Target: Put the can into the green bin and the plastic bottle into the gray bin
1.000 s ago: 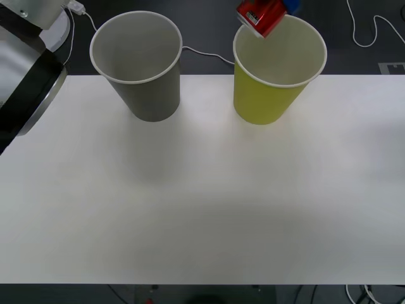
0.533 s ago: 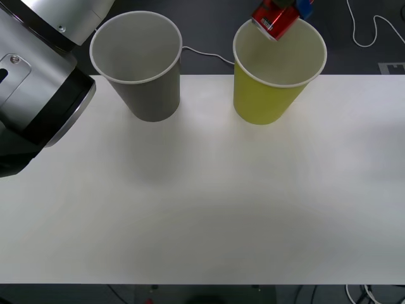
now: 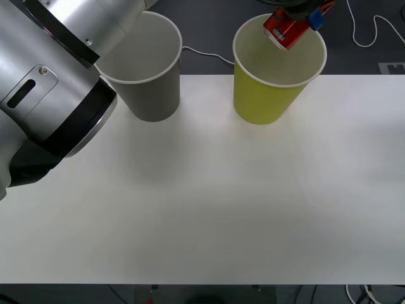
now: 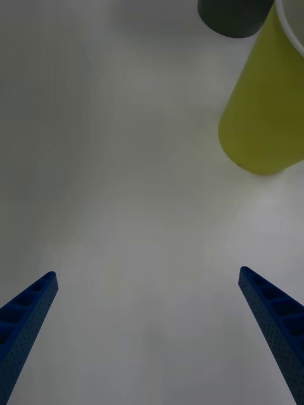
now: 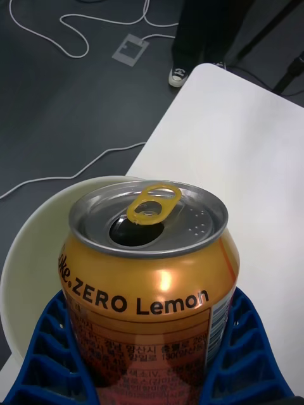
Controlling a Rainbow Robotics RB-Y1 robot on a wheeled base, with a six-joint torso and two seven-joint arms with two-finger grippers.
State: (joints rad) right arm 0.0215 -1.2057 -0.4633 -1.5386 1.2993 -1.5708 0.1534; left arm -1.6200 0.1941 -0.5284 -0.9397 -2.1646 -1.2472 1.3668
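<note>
can [image 3: 286,29] now rightward, tilted over green bin [image 3: 273,88]

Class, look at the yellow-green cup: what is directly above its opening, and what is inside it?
Above the green bin, the left gripper holds the can over the far rim. The visible inner wall is bare; the bottom is hidden.
</note>
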